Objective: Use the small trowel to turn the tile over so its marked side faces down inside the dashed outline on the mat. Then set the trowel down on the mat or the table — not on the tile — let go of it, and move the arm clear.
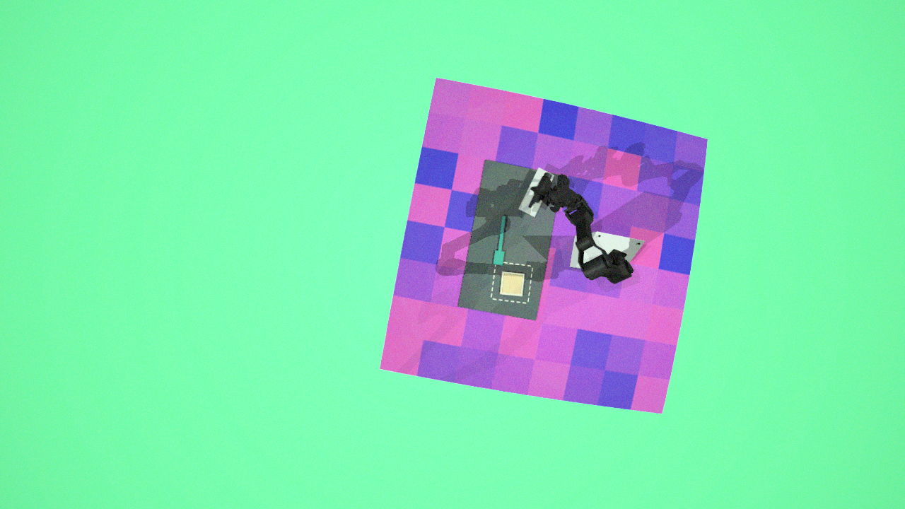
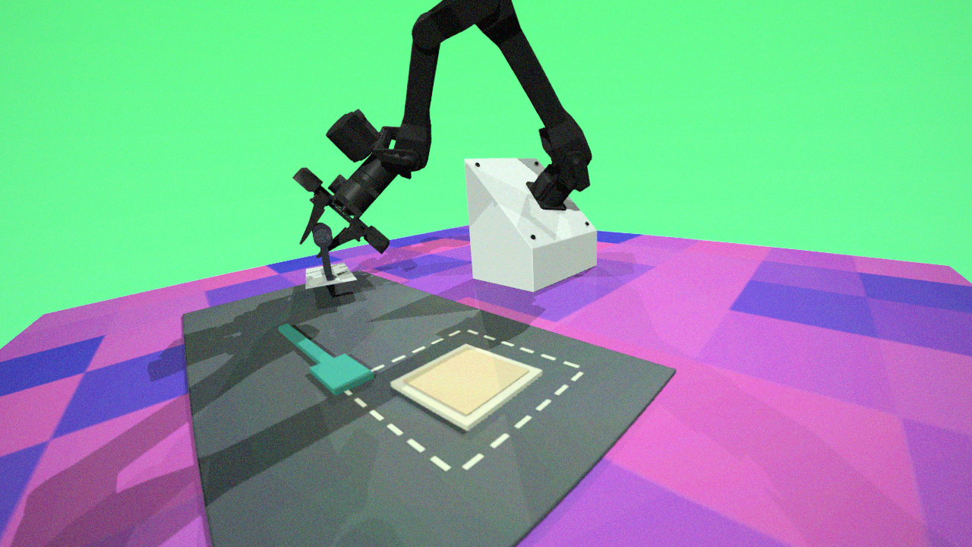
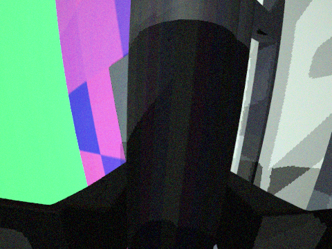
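Teal spatula (image 1: 499, 256) (image 2: 342, 373) flat on dark mat (image 1: 520, 237) (image 2: 380, 503), head at a corner of the dashed outline (image 2: 495, 441) | tile (image 1: 512, 284) (image 2: 466, 379) inside outline, tan face up | arm (image 1: 583, 223) (image 2: 421, 74) arched from white wedge base (image 1: 614, 242) (image 2: 501, 231), wrist slanting down | gripper (image 1: 537, 193) (image 2: 312, 245) (image 3: 171, 164) closed on trowel (image 1: 527, 203) (image 2: 330, 277) (image 3: 304, 104), over mat's far end

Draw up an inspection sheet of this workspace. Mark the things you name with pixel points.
Surface: patchwork table (image 1: 474, 354) (image 2: 781, 408) (image 3: 100, 114) bearing a dark mat (image 1: 500, 177) (image 2: 339, 475) (image 3: 119, 93).
Tile (image 1: 512, 284) (image 2: 467, 381): flat, tan face up, inside the dashed outline (image 2: 475, 461).
Trowel (image 1: 526, 206) (image 2: 332, 275) (image 3: 304, 86): pale blade, dark handle, held.
Clutter: teal paddle-shaped tool (image 1: 498, 256) (image 2: 339, 372) lying at the outline's corner.
End effector (image 1: 536, 193) (image 2: 310, 248) (image 3: 171, 164): shut on the trowel.
Cables: nothing seen.
Surroundings: plain green; pale block (image 1: 614, 243) (image 2: 503, 258) under the arm.
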### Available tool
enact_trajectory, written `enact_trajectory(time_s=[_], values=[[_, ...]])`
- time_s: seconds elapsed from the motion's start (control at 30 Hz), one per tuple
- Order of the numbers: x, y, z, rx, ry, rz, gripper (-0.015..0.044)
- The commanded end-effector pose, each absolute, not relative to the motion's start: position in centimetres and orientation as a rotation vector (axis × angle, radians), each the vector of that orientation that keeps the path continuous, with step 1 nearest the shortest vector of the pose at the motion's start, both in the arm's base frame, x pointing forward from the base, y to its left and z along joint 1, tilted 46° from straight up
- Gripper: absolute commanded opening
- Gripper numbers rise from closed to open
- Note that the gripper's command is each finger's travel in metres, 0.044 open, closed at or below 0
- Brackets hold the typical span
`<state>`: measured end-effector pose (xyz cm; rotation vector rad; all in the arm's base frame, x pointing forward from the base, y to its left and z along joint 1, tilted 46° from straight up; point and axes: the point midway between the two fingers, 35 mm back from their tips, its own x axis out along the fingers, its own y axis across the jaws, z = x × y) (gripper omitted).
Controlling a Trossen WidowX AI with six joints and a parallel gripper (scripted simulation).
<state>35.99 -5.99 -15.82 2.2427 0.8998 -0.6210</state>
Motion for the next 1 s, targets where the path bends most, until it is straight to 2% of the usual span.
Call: enact_trajectory(time_s=[0.0, 0.97], values=[[36.5, -6.7, -15.8, 2.233, 0.87, -0.611, 0.0], [36.1, -4.2, -18.4, 2.235, 0.871, -0.611, 0.0]])
